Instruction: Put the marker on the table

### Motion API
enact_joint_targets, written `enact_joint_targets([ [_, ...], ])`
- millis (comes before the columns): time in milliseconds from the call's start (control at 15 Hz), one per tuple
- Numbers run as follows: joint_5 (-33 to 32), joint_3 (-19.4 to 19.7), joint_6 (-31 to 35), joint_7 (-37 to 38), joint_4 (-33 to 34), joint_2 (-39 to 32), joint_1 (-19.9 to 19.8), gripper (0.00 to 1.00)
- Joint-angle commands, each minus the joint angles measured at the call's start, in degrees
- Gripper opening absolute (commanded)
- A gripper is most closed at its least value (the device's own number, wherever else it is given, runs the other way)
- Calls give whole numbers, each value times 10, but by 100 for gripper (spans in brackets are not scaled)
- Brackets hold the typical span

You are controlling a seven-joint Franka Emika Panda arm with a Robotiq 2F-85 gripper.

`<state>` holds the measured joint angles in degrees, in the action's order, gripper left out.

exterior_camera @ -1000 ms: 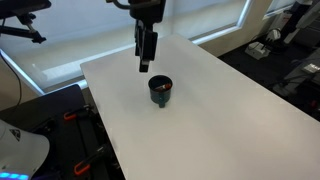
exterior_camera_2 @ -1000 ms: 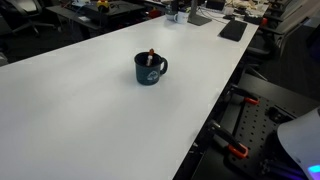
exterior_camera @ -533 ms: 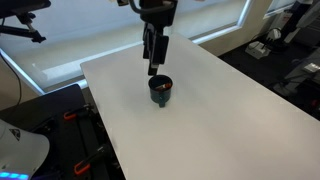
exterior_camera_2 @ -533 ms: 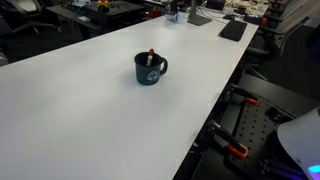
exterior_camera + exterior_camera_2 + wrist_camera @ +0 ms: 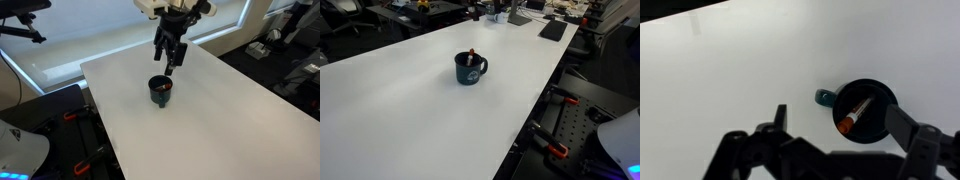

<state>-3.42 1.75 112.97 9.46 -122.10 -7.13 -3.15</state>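
A dark round cup (image 5: 160, 90) (image 5: 470, 69) (image 5: 864, 110) stands on the white table (image 5: 225, 115) (image 5: 400, 110) (image 5: 740, 60). The reddish-orange marker (image 5: 852, 118) leans inside the cup, and its tip pokes above the rim (image 5: 472, 54). My gripper (image 5: 171, 62) (image 5: 843, 125) hangs in the air above the cup, open, with nothing between its fingers. In the wrist view the cup and marker lie below the gap between the two dark fingers (image 5: 780, 118). The gripper does not show clearly in the exterior view with the cup at centre.
The table's edges drop off to black frames and equipment (image 5: 70, 130) (image 5: 560, 130). A dark flat item (image 5: 552, 30) lies at the table's far end. Office desks and chairs (image 5: 290, 45) stand beyond, with window blinds (image 5: 90, 25) behind the arm.
The gripper has moved sideways from the cup's far left to a spot over the cup and has turned on its wrist. Cup and marker have not moved.
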Motion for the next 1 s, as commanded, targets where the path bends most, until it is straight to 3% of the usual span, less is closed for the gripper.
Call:
enact_joint_targets([
  [0,1,5,-1,0,1,-4,5,100],
  [400,0,8,-1,0,1,0,3,100],
  [933,22,8,-8,-37,59,-62,-1,100],
])
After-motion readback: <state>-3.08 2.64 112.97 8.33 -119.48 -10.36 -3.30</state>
